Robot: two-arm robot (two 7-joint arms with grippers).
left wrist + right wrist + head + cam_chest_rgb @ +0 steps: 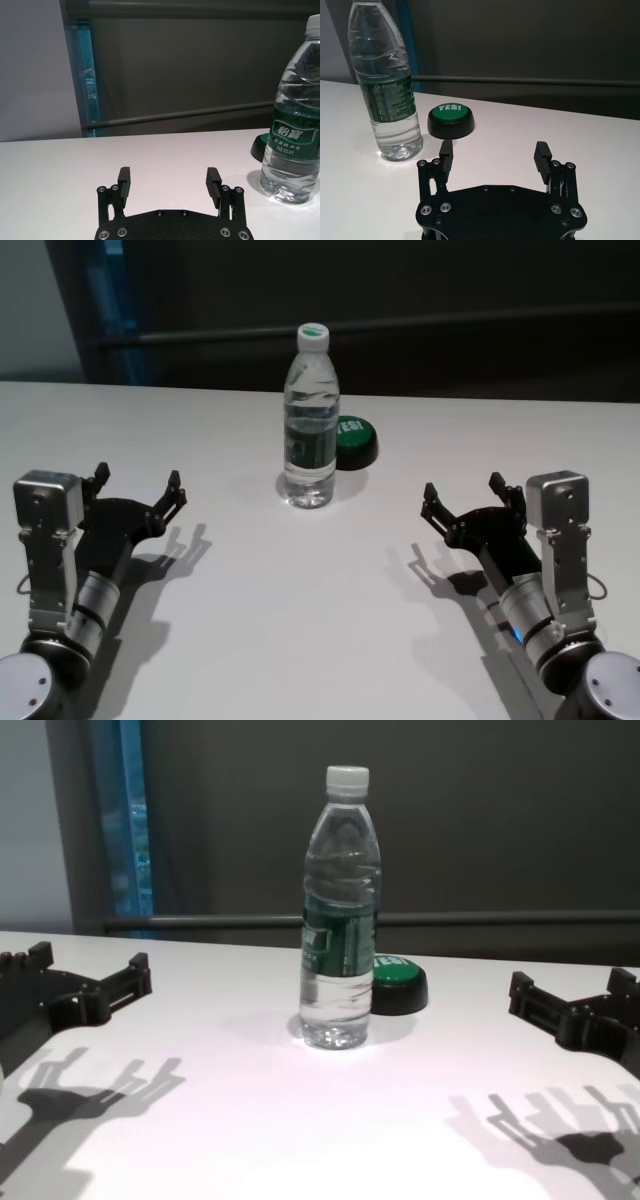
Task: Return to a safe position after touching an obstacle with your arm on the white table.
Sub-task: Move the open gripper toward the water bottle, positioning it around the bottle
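Holding our left gripper [138,487] at eight o'clock and our right gripper [474,499] at four o'clock, both with fingers spread and empty, we flank the bottle [310,420] well apart from it. It stands upright mid-surface [300,620], the button [354,442] just beside it at two o'clock, so we judge this a safe pose.

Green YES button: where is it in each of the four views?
Head: green button centre, partly hidden behind the water bottle.
Left wrist: only a dark sliver at the right edge, behind the bottle.
Right wrist: left of centre, beside the bottle.
Chest: centre, behind the bottle.
Shared landmark: the bottle.
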